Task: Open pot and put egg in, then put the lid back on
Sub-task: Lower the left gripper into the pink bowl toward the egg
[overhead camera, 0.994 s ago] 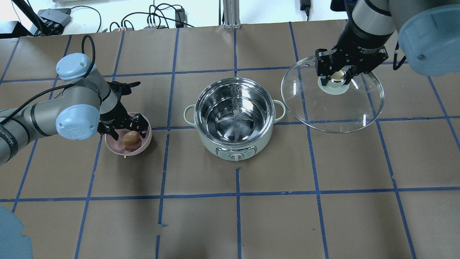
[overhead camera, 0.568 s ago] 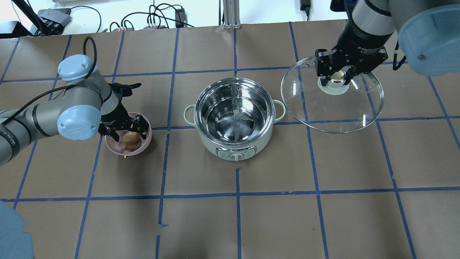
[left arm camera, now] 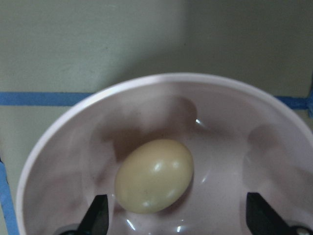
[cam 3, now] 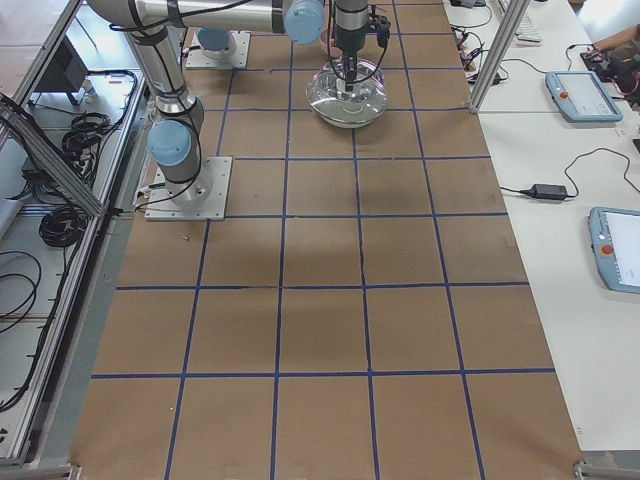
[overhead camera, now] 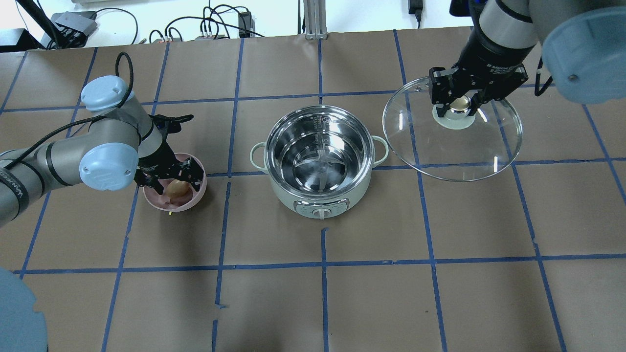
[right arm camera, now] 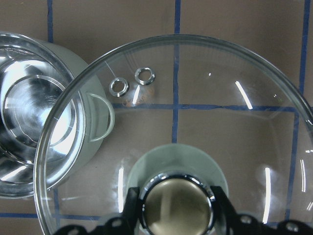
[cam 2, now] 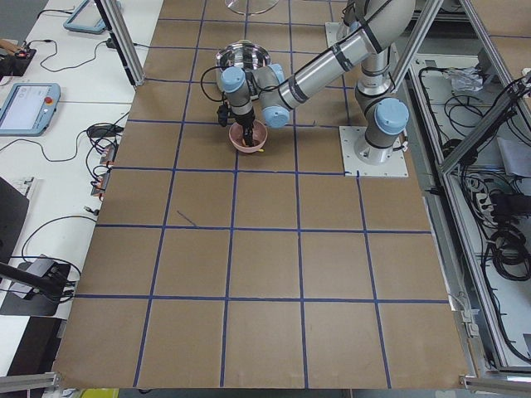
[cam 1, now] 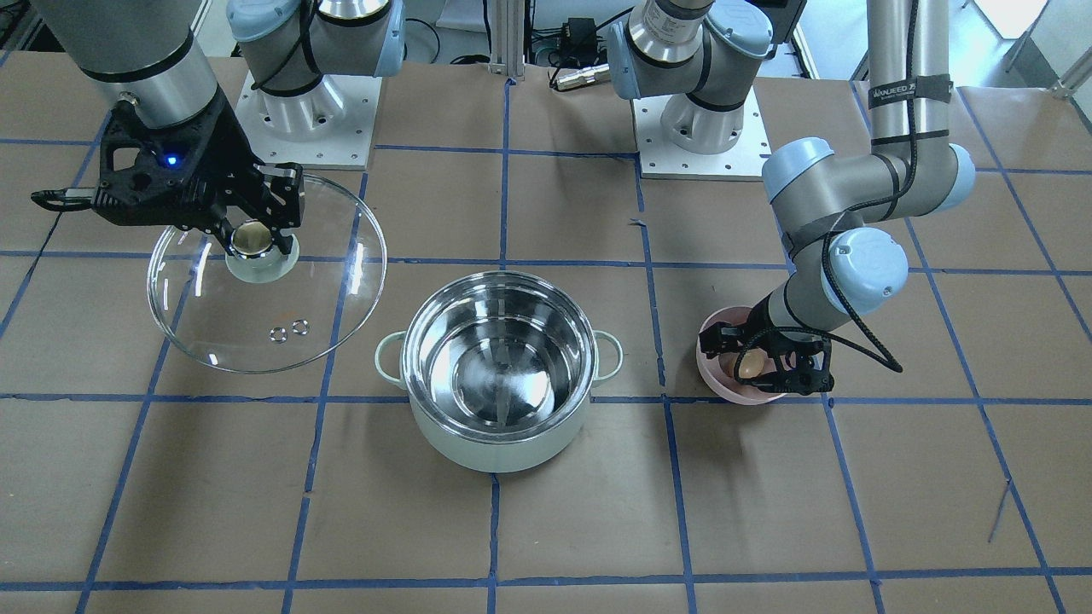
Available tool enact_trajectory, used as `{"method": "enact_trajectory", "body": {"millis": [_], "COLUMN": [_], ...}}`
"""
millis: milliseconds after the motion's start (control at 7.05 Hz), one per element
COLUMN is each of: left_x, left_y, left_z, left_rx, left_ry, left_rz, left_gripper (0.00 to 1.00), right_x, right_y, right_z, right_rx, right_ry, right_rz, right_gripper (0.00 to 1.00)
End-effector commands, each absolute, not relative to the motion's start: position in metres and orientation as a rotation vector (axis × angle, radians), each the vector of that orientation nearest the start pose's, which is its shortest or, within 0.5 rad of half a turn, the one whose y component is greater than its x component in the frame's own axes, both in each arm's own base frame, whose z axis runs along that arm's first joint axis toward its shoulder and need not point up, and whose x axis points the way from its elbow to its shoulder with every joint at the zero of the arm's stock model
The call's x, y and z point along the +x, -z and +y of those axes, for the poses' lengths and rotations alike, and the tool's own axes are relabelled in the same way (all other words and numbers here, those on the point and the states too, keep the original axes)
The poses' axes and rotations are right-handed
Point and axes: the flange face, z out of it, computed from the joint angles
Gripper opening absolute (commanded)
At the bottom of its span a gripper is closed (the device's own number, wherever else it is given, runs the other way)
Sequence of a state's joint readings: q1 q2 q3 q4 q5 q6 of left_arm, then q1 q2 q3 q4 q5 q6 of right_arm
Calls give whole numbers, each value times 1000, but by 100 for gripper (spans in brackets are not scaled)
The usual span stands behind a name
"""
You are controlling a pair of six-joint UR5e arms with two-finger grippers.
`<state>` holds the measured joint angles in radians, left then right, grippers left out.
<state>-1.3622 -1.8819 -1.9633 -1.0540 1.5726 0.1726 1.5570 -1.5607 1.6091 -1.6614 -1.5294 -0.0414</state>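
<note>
Count: one pink bowl [overhead camera: 188, 204], one egg [left arm camera: 154, 175], one pot [overhead camera: 286, 195], one lid [overhead camera: 455, 146], and two arms, all over a brown papered surface [overhead camera: 440, 293] marked off with blue tape.
Left gripper [overhead camera: 176, 185]: it reaches down into the pink bowl at the left side of the surface.
Left fingers [left arm camera: 98, 218]: they are spread wide, one tip on each side of the egg and low inside the bowl. From the wrist camera I see a gap between each tip and the shell, so they hold nothing.
Egg: a single tan one, lying on its side on the bottom of the bowl, between the two black tips and a little nearer one of them.
Pot: it stands uncovered in the middle of the surface, well apart from the bowl. Its shiny steel inside is bare, its two loop handles stick out to either side, and a dial faces the robot.
Lid: it sits off the pot, to the pot's right. Its glass edge overlaps the pot's nearer handle from above, which shows through the glass. I count two small metal rings in the glass. Its rim is held clear of the surface.
Right gripper [overhead camera: 458, 103]: it comes straight down on the middle of the lid.
Right fingers [right arm camera: 131, 208]: they are pinched on the brass knob [right arm camera: 176, 205], one on each side, above its pale green base.
</note>
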Motion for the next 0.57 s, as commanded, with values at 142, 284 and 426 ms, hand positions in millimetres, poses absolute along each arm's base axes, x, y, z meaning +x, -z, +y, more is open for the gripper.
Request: {"method": "enact_trajectory", "body": {"millis": [142, 284, 426], "left_x": [-25, -25, -25], "left_y": [-196, -196, -194], "left_z": [-524, -524, -523], "left_rx": [-65, -65, -65], "left_ry": [-338, -341, -355], "left_rz": [3159, 3159, 3159], "left_gripper": [100, 96, 94], "right_x": [131, 131, 131], "right_y": [-474, -473, -473], "right_z": [-501, -502, -502], "right_rx": [-42, -42, -42], "right_ry": [68, 66, 68], "right_rz": [3100, 3100, 3100], "right_gripper": [40, 40, 40]}}
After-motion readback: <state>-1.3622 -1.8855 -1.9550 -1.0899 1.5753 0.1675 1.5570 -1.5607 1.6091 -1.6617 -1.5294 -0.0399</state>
